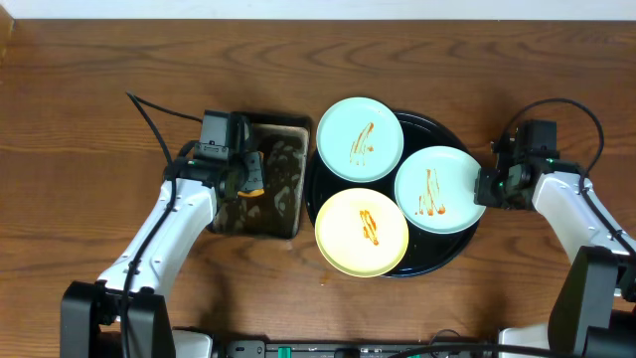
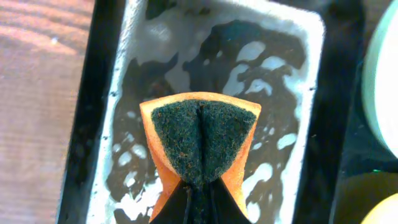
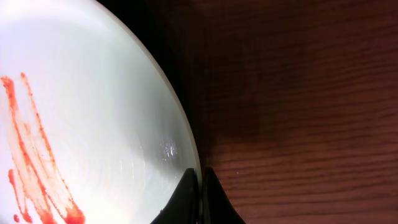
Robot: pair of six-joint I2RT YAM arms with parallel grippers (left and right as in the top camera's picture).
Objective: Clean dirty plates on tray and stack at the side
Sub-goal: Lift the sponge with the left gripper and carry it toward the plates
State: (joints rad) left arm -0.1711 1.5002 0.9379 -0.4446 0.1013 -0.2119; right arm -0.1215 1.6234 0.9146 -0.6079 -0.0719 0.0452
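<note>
Three sauce-streaked plates lie on the black tray (image 1: 452,251): a mint plate (image 1: 359,139) at the back, a second mint plate (image 1: 437,189) on the right and a yellow plate (image 1: 362,232) at the front. My right gripper (image 1: 489,188) is shut on the right mint plate's rim; the right wrist view shows its jaws pinching that rim (image 3: 186,134). Over the dark pan (image 1: 288,221), my left gripper (image 1: 250,177) is shut on a folded sponge (image 2: 202,140), dark scouring face outward, orange edges showing.
Foamy water covers the pan's bottom (image 2: 267,81). The pan stands right against the tray's left side. Bare wooden table (image 1: 517,60) surrounds both. A black cable (image 1: 149,117) trails off the left arm.
</note>
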